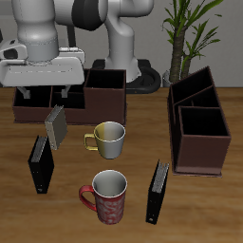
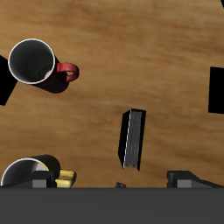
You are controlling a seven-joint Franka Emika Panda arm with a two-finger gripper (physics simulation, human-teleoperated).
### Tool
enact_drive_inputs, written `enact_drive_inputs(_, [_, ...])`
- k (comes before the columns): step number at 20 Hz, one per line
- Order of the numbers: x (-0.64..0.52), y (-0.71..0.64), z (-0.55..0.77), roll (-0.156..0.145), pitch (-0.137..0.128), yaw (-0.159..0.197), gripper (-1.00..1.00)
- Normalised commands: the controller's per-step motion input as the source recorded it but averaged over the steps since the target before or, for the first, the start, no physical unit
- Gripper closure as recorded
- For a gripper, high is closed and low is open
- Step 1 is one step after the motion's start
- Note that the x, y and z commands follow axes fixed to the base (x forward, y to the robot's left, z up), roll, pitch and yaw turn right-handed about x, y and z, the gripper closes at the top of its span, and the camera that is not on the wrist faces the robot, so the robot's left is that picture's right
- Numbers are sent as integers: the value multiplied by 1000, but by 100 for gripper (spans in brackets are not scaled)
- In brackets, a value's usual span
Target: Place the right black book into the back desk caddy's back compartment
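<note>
The right black book (image 1: 40, 163) (image 2: 131, 138) is a slim black hardcover standing upright on the table, with a small white mark low on its spine. It sits far in front of the jaws, near the table's front edge. The back desk caddy (image 1: 104, 95), a long dark brown open-top box, sits just behind the jaws.

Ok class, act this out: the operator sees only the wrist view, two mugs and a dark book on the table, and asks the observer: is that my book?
Observer: No, the exterior view shows a grey striped book, tilted, by the open claw.
Operator: Where is the right black book?
Observer: Upright, nearer the table's front edge than the striped one.
Operator: And the back desk caddy?
Observer: Farther back, behind the claw, one end section taller.
</note>
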Motion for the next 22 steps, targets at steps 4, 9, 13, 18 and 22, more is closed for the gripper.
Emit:
enact_drive_inputs(4, [149,-144,-211,-18,14,-10,-100])
enact_drive_inputs(9, [126,-152,-158,-35,-27,-59,-100])
enact_drive_inputs(13, [114,-102,-189,-15,4,-27,-100])
enact_drive_inputs(18, [90,-36,-245,26,36,0,-100])
enact_drive_inputs(22, [50,-136,-154,-7,7,-15,-100])
